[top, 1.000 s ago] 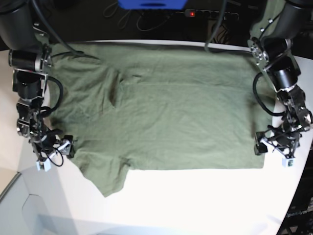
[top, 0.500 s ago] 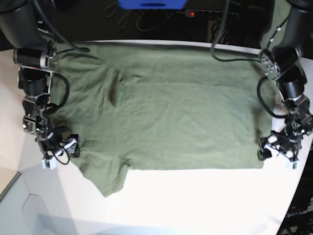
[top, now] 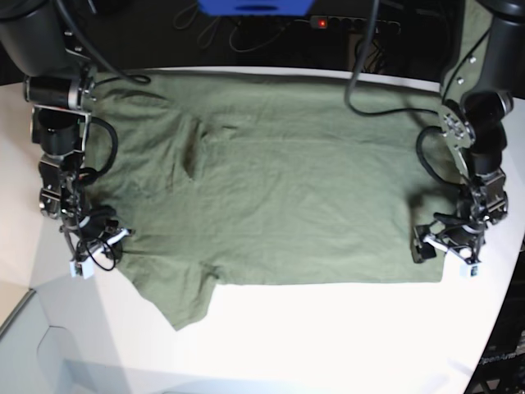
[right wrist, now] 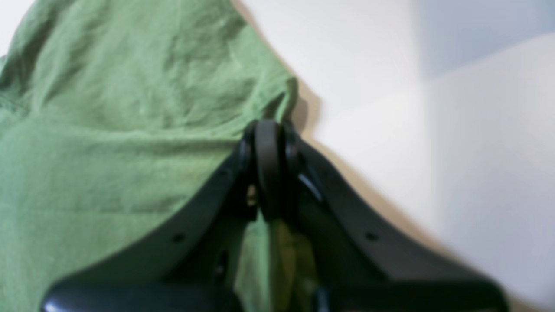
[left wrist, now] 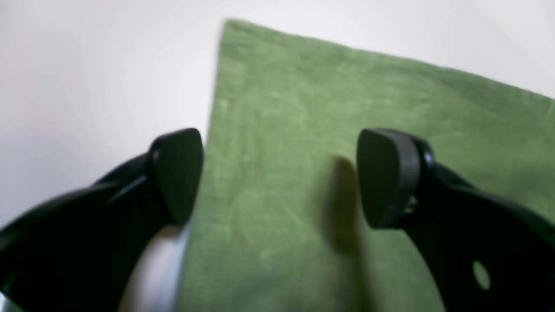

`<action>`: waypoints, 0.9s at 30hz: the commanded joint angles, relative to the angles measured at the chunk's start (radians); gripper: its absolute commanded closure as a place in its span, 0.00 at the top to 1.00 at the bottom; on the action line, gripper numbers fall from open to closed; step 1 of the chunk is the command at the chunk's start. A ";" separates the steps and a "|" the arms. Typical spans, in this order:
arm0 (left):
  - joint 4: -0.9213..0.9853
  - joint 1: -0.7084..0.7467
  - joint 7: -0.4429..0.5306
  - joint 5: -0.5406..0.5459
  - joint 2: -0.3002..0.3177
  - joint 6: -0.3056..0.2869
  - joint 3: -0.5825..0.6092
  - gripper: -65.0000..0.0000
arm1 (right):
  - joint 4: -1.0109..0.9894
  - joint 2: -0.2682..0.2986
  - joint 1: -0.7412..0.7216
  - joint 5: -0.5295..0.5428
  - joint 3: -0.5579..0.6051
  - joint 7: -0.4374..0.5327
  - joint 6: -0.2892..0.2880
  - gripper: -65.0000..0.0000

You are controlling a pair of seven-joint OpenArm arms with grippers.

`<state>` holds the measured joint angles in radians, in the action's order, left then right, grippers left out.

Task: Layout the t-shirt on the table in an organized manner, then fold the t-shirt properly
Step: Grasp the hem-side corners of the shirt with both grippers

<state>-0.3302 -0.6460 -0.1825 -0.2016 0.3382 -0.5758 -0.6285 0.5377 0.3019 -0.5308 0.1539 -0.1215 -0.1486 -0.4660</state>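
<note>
The olive-green t-shirt [top: 279, 180] lies spread flat across the middle of the white tabletop [top: 344, 336], filling most of the upper half of the base view, its straight hem edge along the right and one sleeve hanging toward the lower left of the frame. Soft wrinkles run through the cloth, with a darker fold near the upper left.

At the left edge of the base view, the right claw [right wrist: 269, 130] sits at the shirt's edge beside that sleeve. In the right wrist view its jaws are clenched together on a pinch of the green fabric, with bare tabletop to the right.

At the lower right of the base view, the left claw [left wrist: 279, 173] sits over the shirt's corner. Its jaws stand wide apart, one over the cloth and one over the white tabletop beside the shirt's edge, holding nothing.
</note>
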 commanded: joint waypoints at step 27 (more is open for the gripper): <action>-0.002 -0.001 0.061 0.006 -0.011 0.201 0.000 0.82 | 0.005 0.009 -0.010 -0.015 0.001 -0.035 -0.001 0.00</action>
<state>-0.3229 -0.6312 -0.1123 -0.1978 0.3157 -0.3771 -0.6281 0.5381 0.3019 -0.5308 0.1543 -0.1215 -0.1516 -0.4667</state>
